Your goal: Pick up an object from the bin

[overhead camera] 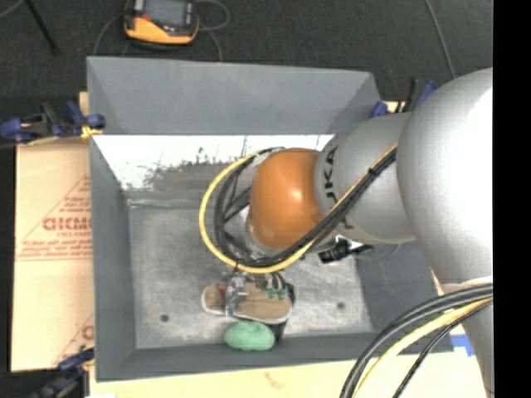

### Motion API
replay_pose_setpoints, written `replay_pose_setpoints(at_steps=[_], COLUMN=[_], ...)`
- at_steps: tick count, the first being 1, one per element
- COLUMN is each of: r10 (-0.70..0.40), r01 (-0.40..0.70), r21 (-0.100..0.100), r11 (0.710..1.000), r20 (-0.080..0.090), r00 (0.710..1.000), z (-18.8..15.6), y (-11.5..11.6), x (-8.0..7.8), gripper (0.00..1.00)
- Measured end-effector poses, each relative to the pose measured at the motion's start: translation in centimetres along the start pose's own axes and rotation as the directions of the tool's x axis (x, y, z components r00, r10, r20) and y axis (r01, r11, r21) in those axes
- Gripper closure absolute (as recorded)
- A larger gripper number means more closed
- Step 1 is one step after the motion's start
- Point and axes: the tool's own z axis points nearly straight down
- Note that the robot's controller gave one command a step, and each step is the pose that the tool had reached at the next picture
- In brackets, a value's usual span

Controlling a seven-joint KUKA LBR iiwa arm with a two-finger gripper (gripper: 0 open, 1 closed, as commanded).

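Where arm (286, 201) hangs | brown shoe-like toy (253, 305) | long axis left-right

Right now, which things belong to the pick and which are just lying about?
In the job: gripper, over a small tan shoe-like thing; grey bin.
Lying about: green lump beside the tan thing; orange and black device outside the bin.

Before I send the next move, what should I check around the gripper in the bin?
1. Gripper over a target: ok, above the small tan-and-white shoe-shaped thing.
2. Grasp made: cannot tell, from above it is unclear whether the fingers have closed on it.
3. Neighbours apart: not ok, a green rounded lump lies close against the shoe's near side.
4. Room to the grey metal bin front wall: cannot tell.
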Motion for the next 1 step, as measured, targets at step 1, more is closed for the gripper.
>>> replay_pose_setpoints(at_steps=[1], r10=[-0.174], r01=[0.174], r21=[0.010], r11=[0.985], r20=[0.016], r00=[0.985], z=[-14.61], y=[-0.31], x=[-1.76], gripper=[1.00])
